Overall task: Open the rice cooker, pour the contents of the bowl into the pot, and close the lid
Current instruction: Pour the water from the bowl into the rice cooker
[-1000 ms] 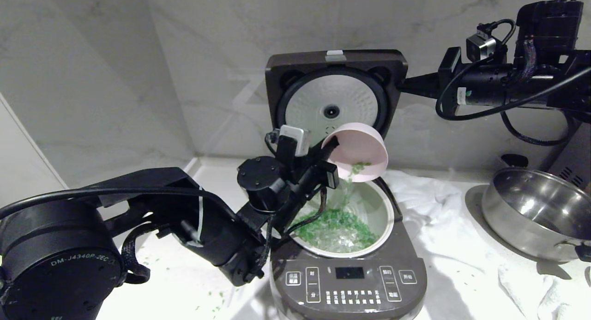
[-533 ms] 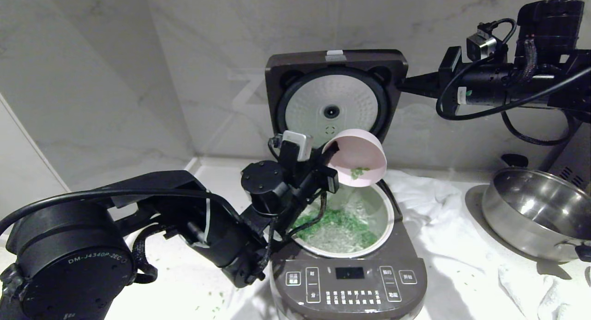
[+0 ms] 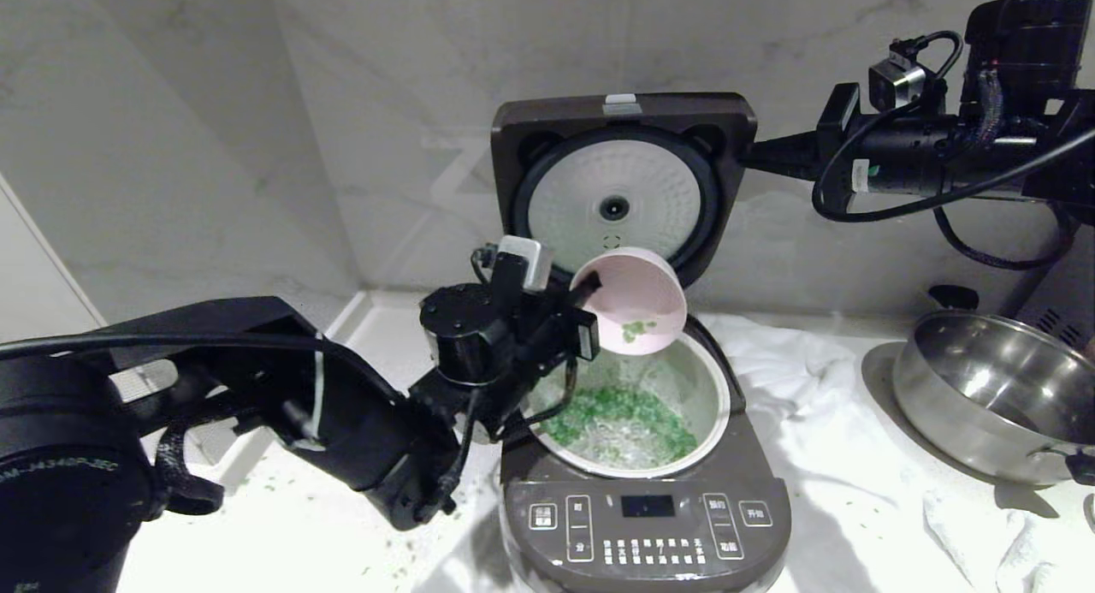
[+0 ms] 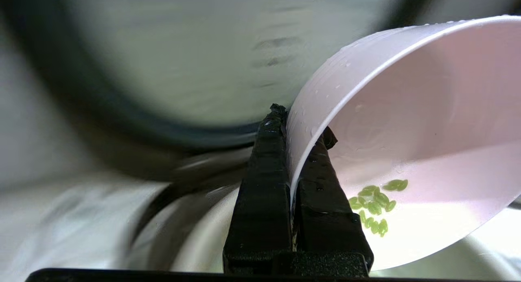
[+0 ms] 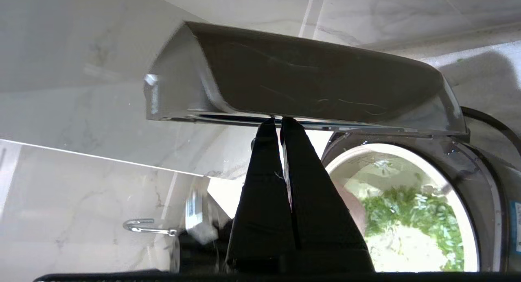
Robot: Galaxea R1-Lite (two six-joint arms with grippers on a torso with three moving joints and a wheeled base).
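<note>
Pale pink round bowl (image 3: 634, 312), clamped in the left hand (image 3: 588, 295), has nearly emptied since a second ago; green grains (image 3: 620, 414) fill the grey-white pot (image 3: 712, 379).

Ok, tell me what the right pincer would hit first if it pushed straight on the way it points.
The right pincer, shut, already has its tips against the side edge of the raised lid, so it would press into that first. Whether it is quite touching is hard to judge.

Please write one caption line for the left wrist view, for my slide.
Left gripper pinches the tilted pink bowl's rim; a few green grains cling inside.
</note>
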